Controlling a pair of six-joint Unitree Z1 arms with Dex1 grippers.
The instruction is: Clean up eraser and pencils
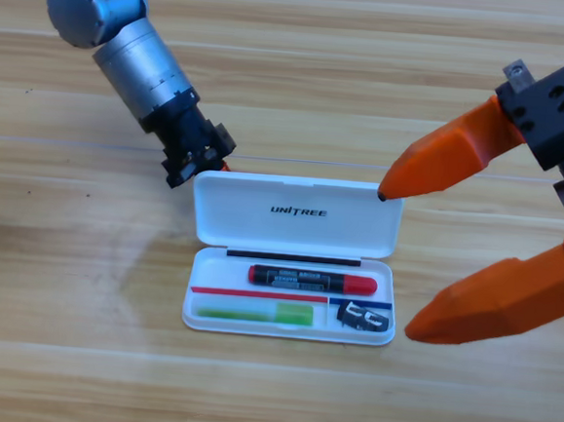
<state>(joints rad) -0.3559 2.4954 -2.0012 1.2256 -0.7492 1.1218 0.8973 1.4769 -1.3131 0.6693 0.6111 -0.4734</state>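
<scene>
A white case (295, 234) lies open in the middle of the table, its lid folded back. In its tray (386, 278) lie the two pencils: the black one with red ends (311, 278) in the upper slot and the pale green one (254, 313) at the lower left. The small black eraser (363, 318) sits in the lower right compartment. My left gripper (196, 160) points down at the lid's upper left corner. My right gripper (400, 261) stands open, large, just right of the case, one jaw tip over the lid's right corner and nothing between the jaws.
The wooden table (81, 283) surrounds the case on all sides. The left arm (129, 47) slants in from the top left corner; the right arm's black body (559, 111) fills the upper right edge.
</scene>
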